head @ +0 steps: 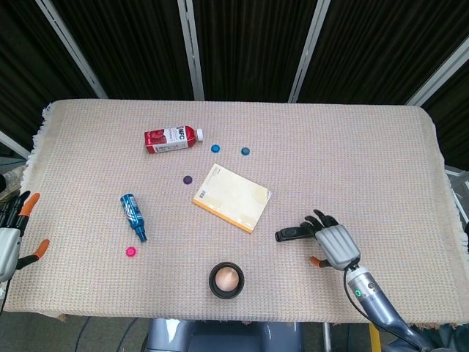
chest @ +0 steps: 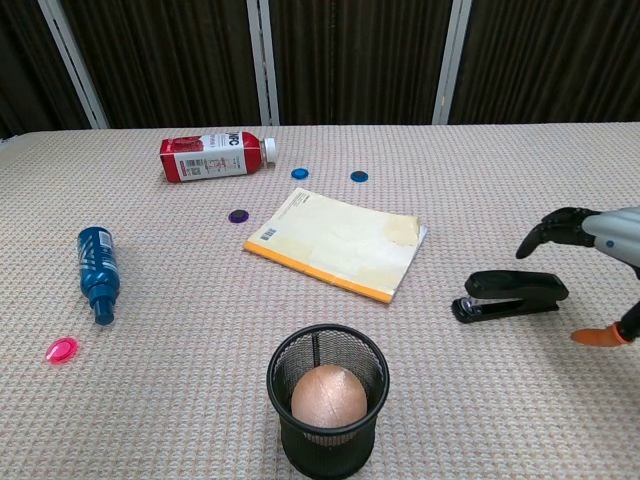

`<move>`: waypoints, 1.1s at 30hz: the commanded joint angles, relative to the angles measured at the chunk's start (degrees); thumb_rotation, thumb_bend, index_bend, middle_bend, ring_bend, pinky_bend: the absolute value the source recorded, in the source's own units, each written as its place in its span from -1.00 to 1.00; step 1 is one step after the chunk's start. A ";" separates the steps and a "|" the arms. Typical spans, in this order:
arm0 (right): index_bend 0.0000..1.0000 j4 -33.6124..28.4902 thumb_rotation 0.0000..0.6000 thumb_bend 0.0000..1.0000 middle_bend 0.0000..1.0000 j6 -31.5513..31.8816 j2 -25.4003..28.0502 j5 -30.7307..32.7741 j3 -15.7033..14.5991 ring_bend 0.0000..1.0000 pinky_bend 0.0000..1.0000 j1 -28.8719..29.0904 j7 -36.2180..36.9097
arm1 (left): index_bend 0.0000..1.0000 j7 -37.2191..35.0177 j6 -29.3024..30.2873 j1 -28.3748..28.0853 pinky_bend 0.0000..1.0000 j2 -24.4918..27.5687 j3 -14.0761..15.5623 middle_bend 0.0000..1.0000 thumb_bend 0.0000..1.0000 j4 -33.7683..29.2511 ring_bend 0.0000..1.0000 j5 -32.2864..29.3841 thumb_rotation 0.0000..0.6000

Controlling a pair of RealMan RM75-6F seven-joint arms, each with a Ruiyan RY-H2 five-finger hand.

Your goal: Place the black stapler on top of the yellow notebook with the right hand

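Right hand (head: 333,244): silver-grey ribbed metal back, black fingers (head: 319,218), orange-tipped thumb. Below it a slim grey wrist bearing a small green light, then a grey-blue forearm. In chest view (chest: 598,262), same pale grey shell, dark curled fingers, orange thumb tip at the lower edge. Left hand (head: 10,238): grey palm plate, dark fingers, orange tips on two digits, partly cut off by the frame edge.

Black stapler (chest: 510,294), yellow notebook (chest: 339,242), red bottle (chest: 212,156), beige woven tablecloth (chest: 520,170).
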 commanded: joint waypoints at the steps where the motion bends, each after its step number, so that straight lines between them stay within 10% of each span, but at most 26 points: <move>1: -0.57 -0.28 1.00 -0.67 -0.69 -1.29 -0.42 1.59 0.86 -0.88 -0.60 1.21 -1.00 | -0.94 0.06 -0.67 -0.28 -0.67 -0.02 -0.21 -1.00 -0.40 0.17 -1.00 -0.62 1.00; 33: 0.25 11.35 1.00 -0.53 -0.05 -10.69 -8.70 5.34 1.15 -0.15 0.21 11.49 2.53 | -0.95 -0.01 -2.12 -0.09 -0.67 0.26 -0.01 -1.00 -0.40 0.40 -1.00 -2.75 1.00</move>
